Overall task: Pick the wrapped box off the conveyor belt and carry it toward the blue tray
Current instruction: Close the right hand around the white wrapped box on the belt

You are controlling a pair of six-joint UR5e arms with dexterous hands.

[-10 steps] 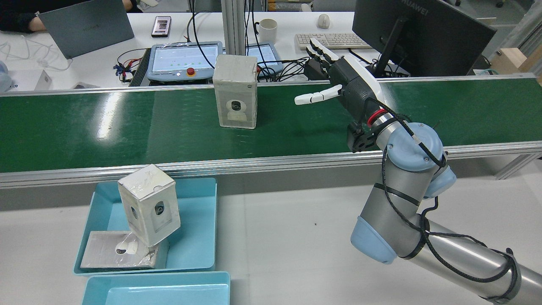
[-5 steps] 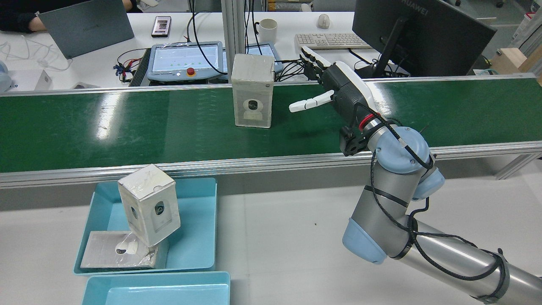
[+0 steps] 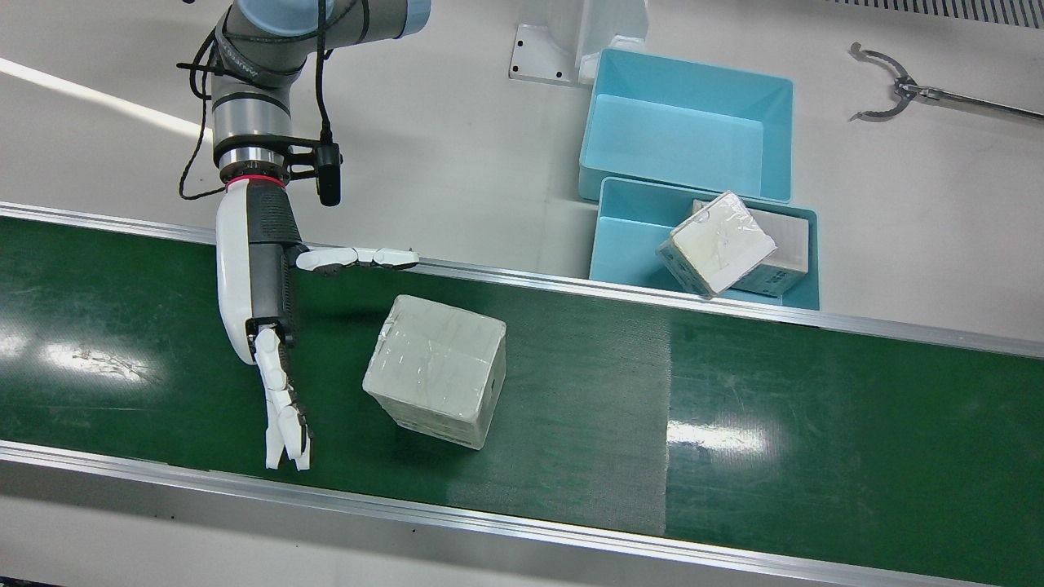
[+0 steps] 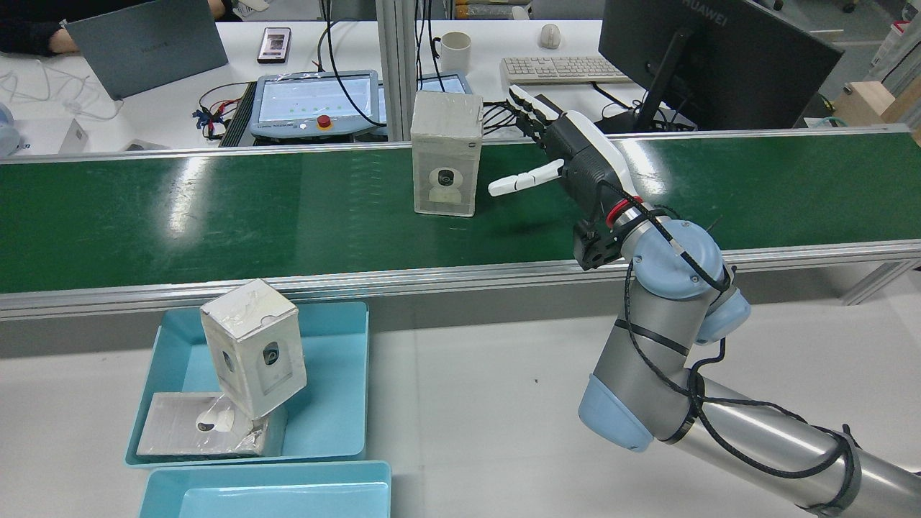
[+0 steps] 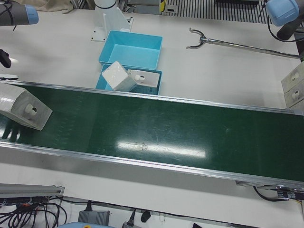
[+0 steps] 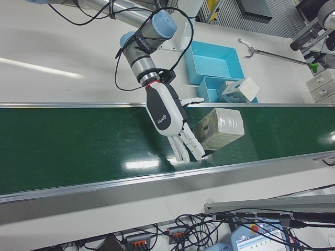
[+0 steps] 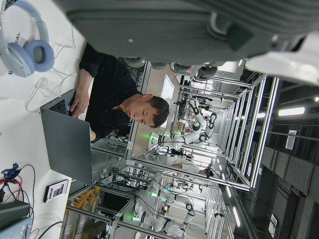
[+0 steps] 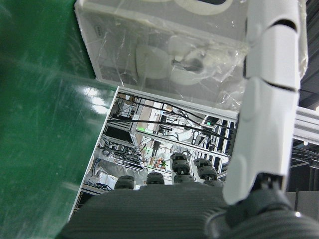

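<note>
1. In the rear view, the near blue tray (image 4: pixel 327 432) sits on the white counter (image 4: pixel 489 403) at the left, just in front of the belt's metal edge.
2. Two wrapped boxes are in that tray. One lies flat (image 4: pixel 201 435), and the other (image 4: pixel 253 347) leans tilted on top of it.
3. A second blue tray (image 4: pixel 266 489) touches the first one on its near side.
4. The green conveyor belt (image 4: pixel 144 216) runs from left to right across the picture.
5. The wrapped box (image 4: pixel 446 155) stands upright on the belt, about in the middle.
6. The right hand (image 4: pixel 568 155) hovers over the belt just to the right of the box. Its fingers (image 4: pixel 529 108) are spread apart and it holds nothing. The thumb (image 4: pixel 514 183) points at the box but does not touch it.
7. In the front view, the box (image 3: pixel 436 371) sits between the thumb (image 3: pixel 359 259) and the other fingers (image 3: pixel 281 416), with a gap on both sides.
8. The left hand (image 7: pixel 189 30) shows only in its own camera, as a dark blur, but it is spread.
</note>
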